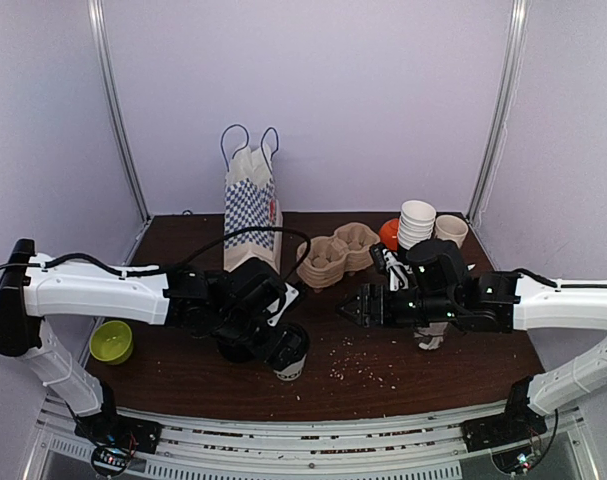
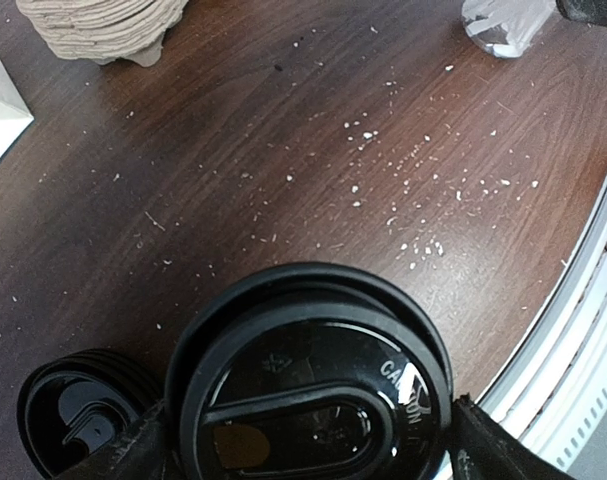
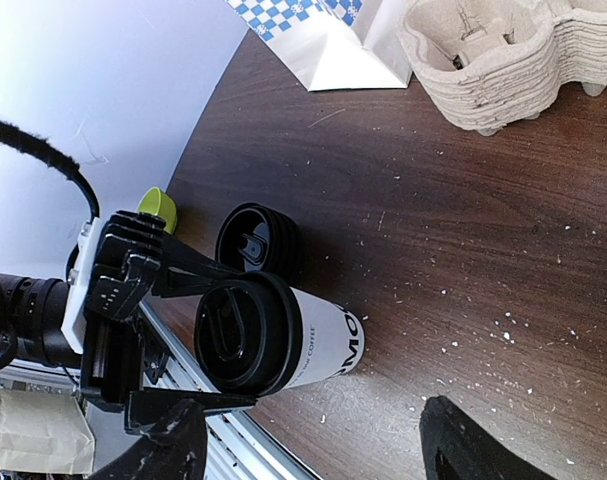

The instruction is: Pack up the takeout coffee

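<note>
White cup [image 3: 318,345], black-lidded, stands upright; pulp carrier tray [image 3: 493,70] lies apart.

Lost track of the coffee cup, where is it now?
Top view: the coffee cup stands near the front edge of the table, left of centre, inside the left pincer, beside black lids.

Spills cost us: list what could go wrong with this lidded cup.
The left hand flanks the white paper cup at its black plastic lid; squeezing there might pop it off. A stack of loose black lids stands beside; a finger could snag it. The dark wooden table's edge is near.
</note>
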